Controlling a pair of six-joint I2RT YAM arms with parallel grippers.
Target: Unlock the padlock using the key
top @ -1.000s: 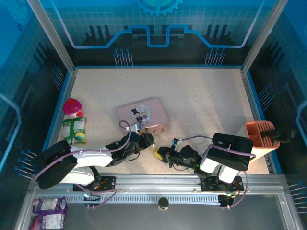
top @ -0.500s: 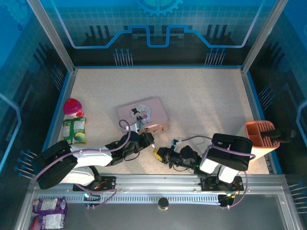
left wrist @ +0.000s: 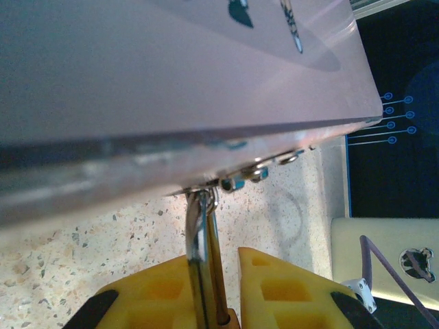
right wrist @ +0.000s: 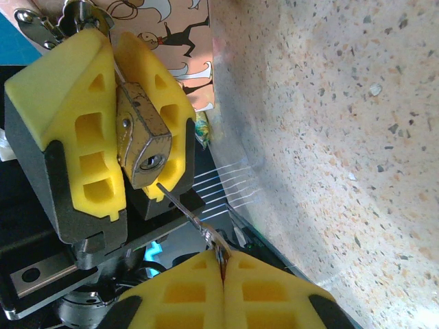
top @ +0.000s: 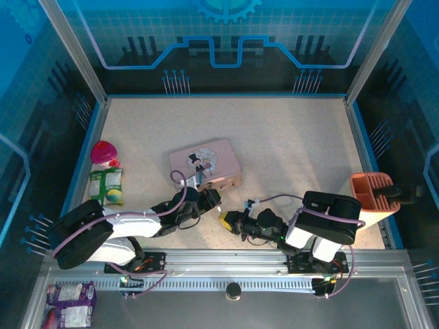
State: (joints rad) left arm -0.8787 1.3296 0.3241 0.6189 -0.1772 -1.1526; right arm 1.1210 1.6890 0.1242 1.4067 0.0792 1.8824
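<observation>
Left hand [right wrist: 113, 51]: pads pinching the padlock [right wrist: 140, 140] body, keyhole end exposed.
Right hand [right wrist: 221, 264]: pressed together on the key [right wrist: 180, 204], tip just below the keyhole, not inserted.
Pink tin [top: 204, 163]: lid closed, on the table [top: 295, 137]; contents hidden; shackle at its clasp.

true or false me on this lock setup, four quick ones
1. The left gripper is clamped on the padlock. True.
2. The key lies loose on the table. False: the right gripper pinches it.
3. The key is sunk to its head in the keyhole. False: its blade shows outside the lock, with the tip just below the keyhole.
4. The shackle runs up to the edge of the pink tin. True.
</observation>
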